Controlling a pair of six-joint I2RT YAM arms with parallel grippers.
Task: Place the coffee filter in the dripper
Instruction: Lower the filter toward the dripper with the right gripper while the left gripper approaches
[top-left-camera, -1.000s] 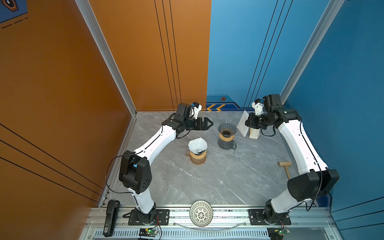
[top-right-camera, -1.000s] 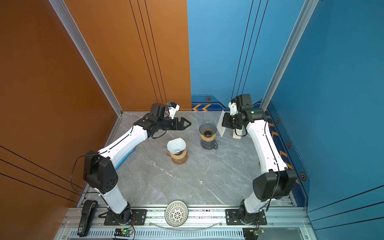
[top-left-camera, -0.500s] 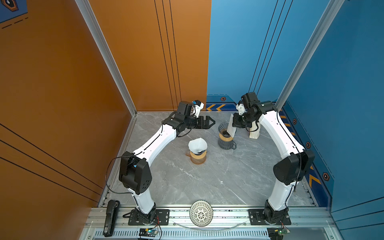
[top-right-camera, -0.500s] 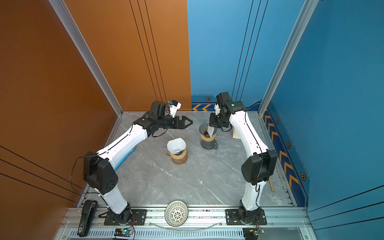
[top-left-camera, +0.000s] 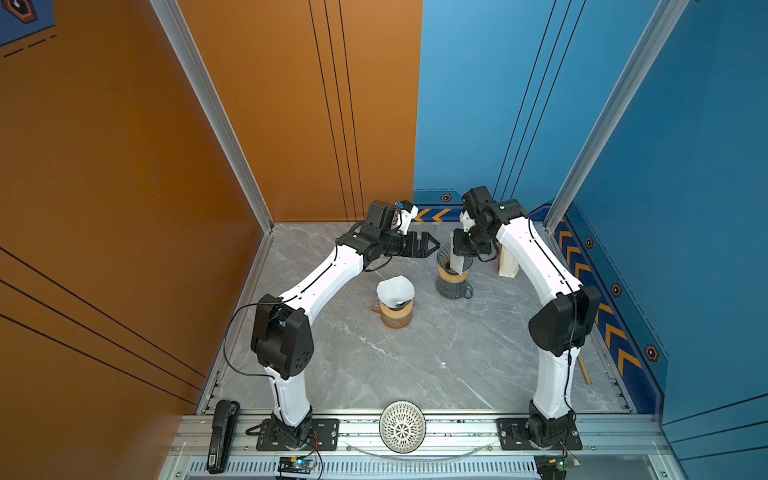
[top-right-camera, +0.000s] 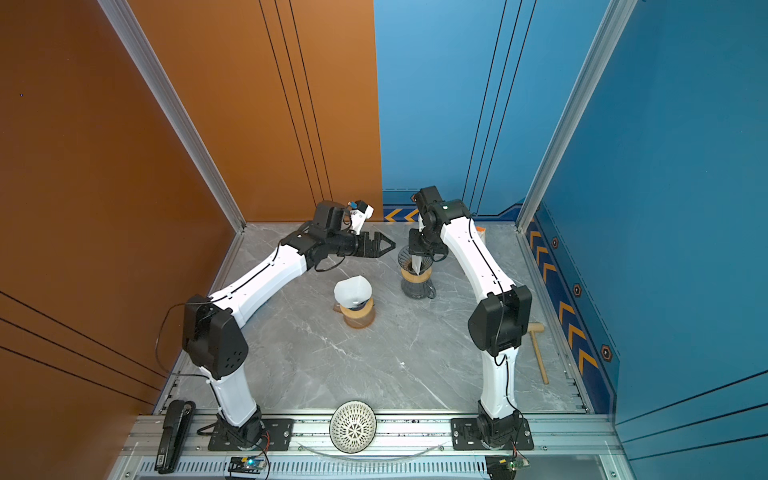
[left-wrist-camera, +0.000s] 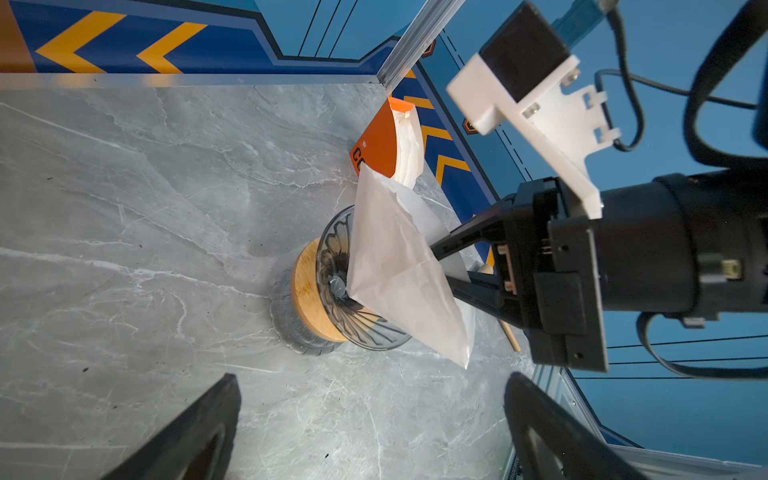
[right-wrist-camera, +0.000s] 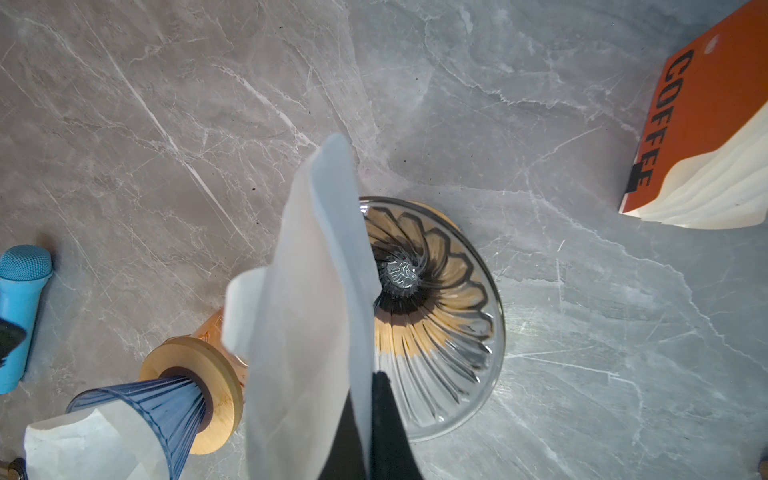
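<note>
A clear ribbed glass dripper with a wooden collar stands on a glass carafe at the back of the table. My right gripper points down over it, shut on the upper edge of a flat, folded white coffee filter. The filter's lower corner reaches into the dripper's cone; I cannot tell whether it touches the glass. My left gripper hovers open and empty just left of the dripper.
A blue dripper with a white filter in it sits on an amber carafe nearer the front. An orange pack of filters stands at the back right. A wooden mallet lies by the right wall.
My right arm has swung from the filter pack at the right to above the glass dripper, carrying the filter. The left arm has moved slightly right, toward the dripper.
</note>
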